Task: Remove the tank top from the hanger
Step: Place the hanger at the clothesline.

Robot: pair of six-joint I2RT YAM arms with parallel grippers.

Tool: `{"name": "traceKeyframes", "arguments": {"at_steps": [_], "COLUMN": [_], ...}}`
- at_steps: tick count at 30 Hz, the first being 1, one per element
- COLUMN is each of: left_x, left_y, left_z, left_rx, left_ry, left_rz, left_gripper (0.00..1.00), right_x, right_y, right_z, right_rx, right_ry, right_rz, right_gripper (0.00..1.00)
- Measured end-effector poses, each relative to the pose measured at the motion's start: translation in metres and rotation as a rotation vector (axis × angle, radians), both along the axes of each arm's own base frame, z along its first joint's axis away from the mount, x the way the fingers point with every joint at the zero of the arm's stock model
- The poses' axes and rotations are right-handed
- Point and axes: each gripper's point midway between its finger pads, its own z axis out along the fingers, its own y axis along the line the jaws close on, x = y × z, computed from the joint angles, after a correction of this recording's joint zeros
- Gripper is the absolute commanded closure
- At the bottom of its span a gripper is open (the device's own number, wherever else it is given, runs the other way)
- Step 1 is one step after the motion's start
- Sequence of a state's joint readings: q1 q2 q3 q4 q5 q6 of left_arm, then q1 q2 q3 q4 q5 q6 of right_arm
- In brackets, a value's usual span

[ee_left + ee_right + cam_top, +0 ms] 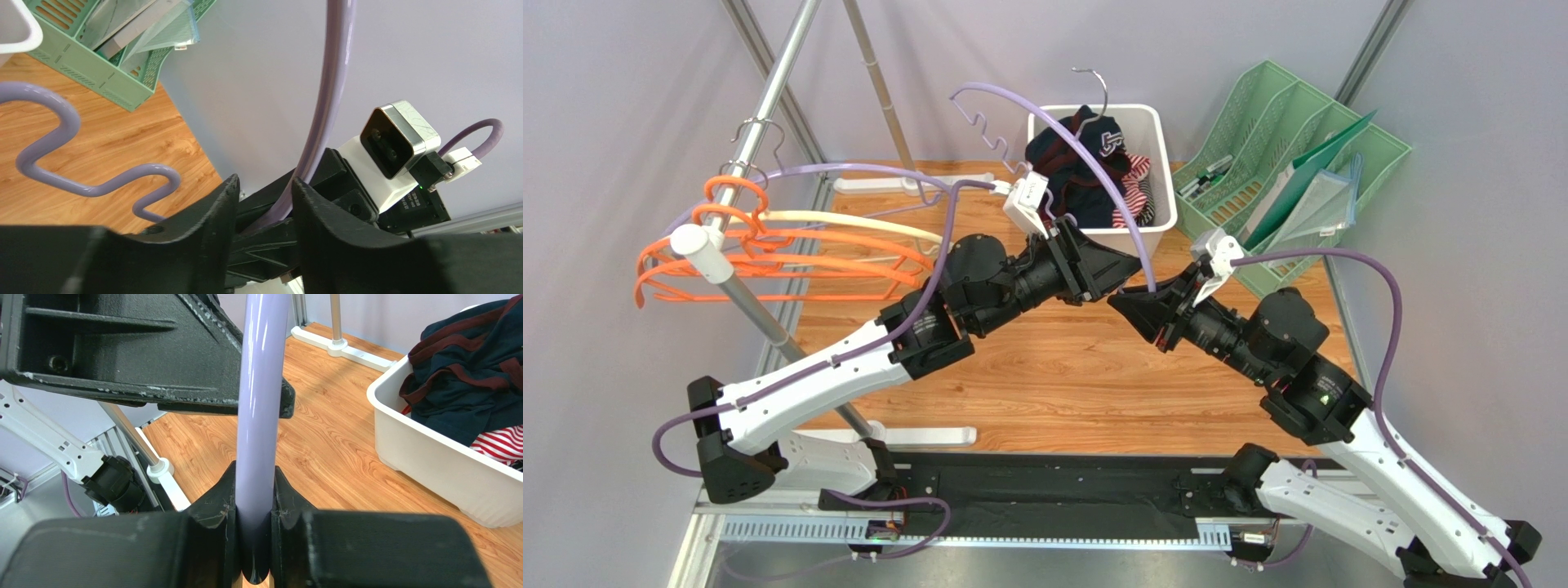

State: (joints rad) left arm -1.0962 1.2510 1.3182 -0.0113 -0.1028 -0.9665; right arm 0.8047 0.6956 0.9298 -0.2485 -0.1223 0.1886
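The lilac hanger [1100, 172] is bare and held up over the table, its notched end [49, 165] toward the back left. My right gripper [253, 478] is shut on the hanger's bar [261, 386] near its lower end. My left gripper [265, 180] stands open right beside that grip. Its fingers sit either side of the bar [331, 73] without pressing it. The dark tank top [1081, 159] with maroon trim lies crumpled in the white bin [1161, 147], off the hanger.
A red-and-white striped garment [1136, 184] shares the bin. A green file tray [1308, 172] stands at the back right. Orange hangers [768, 263] hang on the rack rail [756, 135] at left.
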Motion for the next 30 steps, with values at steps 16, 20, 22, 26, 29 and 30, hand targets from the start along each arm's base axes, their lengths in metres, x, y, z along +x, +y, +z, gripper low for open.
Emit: {"name": "traceKeyframes", "arguments": {"at_steps": [16, 20, 22, 26, 29, 30], "left_x": [-0.019, -0.017, -0.015, -0.013, -0.011, -0.010], "left_y": [0.008, 0.004, -0.002, -0.012, -0.013, -0.013], "left_z": [0.005, 0.001, 0.001, 0.007, 0.004, 0.003], "left_rx": [-0.048, -0.037, -0.031, -0.030, -0.014, -0.012], "left_ry": [-0.035, -0.029, -0.026, -0.025, -0.021, -0.017], "left_rz": [-0.060, -0.060, -0.064, -0.079, -0.075, -0.073], "left_gripper": [0.41, 0.43, 0.45, 0.61, 0.74, 0.76], "right_x": [-0.005, -0.006, -0.007, -0.008, -0.009, -0.010], "right_y": [-0.002, 0.000, 0.003, 0.009, 0.009, 0.008], "right_z": [-0.012, -0.012, -0.013, -0.017, -0.014, -0.013], "right_rx": [-0.021, -0.021, -0.025, -0.037, -0.029, -0.027], "right_ry": [0.055, 0.057, 0.060, 0.070, 0.061, 0.058], "right_rz": [0.003, 0.017, 0.031, 0.058, 0.065, 0.065], "right_gripper": [1.00, 1.00, 1.00, 1.00, 1.00, 1.00]}}
